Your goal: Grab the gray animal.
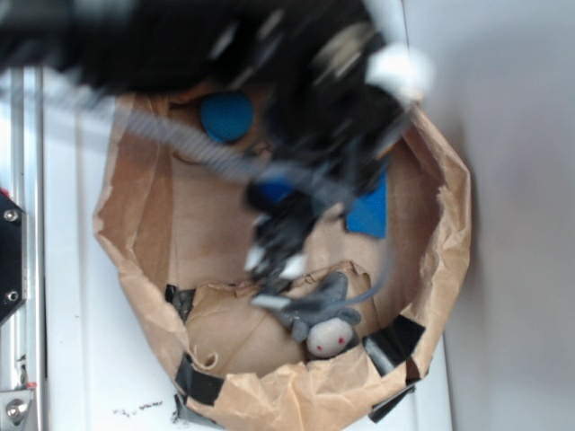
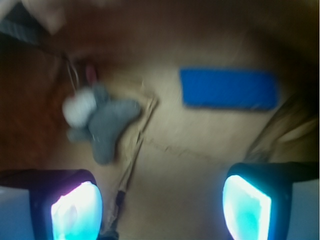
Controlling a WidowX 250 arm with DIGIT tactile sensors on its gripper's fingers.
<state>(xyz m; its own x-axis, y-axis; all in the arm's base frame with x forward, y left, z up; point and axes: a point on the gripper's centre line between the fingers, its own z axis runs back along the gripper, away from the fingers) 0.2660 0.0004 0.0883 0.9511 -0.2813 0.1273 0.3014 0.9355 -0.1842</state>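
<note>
The gray animal (image 1: 325,317) lies on the brown paper floor of the paper bag near its front wall, its pale round face with red dots toward the front. In the wrist view the gray animal (image 2: 102,120) sits upper left, ahead of the left fingertip. My gripper (image 1: 274,269) hangs blurred just above and left of the toy, apart from it. In the wrist view the gripper (image 2: 162,207) is open, its two glowing pads wide apart with only bare paper between them.
The brown paper bag (image 1: 449,233) rings the work area with crumpled walls and black tape at the front. A blue knitted ball (image 1: 225,117) sits at the back. A flat blue sponge (image 1: 370,214) lies right of the arm, and the blue sponge (image 2: 227,88) is upper right in the wrist view.
</note>
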